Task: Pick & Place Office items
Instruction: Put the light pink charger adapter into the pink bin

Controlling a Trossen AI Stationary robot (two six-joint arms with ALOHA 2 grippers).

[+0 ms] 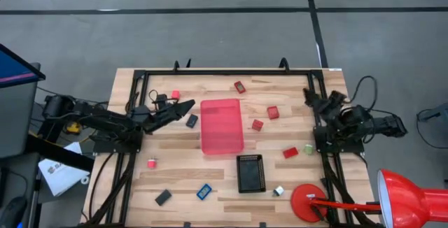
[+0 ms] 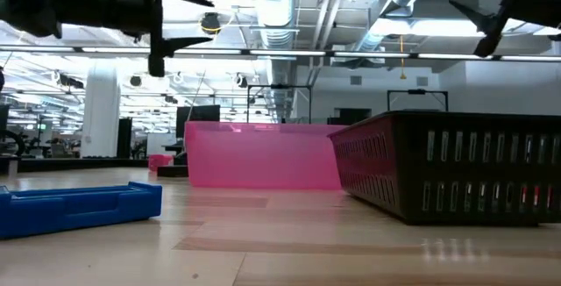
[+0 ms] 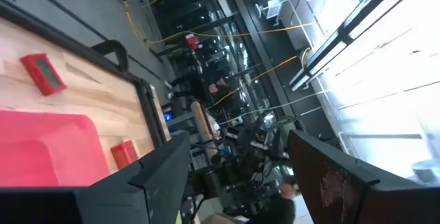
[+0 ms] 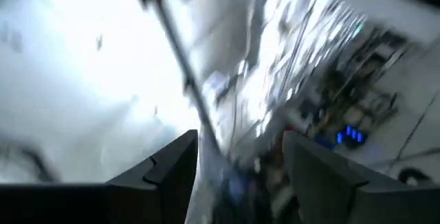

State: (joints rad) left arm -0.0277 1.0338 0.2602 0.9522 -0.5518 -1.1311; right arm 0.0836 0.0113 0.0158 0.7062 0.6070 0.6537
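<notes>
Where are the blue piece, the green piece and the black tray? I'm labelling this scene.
blue piece [image 1: 204,191], high view, its centre.
green piece [image 1: 308,149], high view, its top face.
black tray [image 1: 250,173], high view, middle of its grid floor.

1. From overhead we look straight down on the whole wooden table [image 1: 175,175].
2. At table height we look level across it, close to the black grid tray [image 2: 456,168] and pink tray [image 2: 263,154], both shared with the overhead view.
3. Our left wrist camera faces across the pink tray into the room.
4. Our right wrist camera points up at a blur.
</notes>
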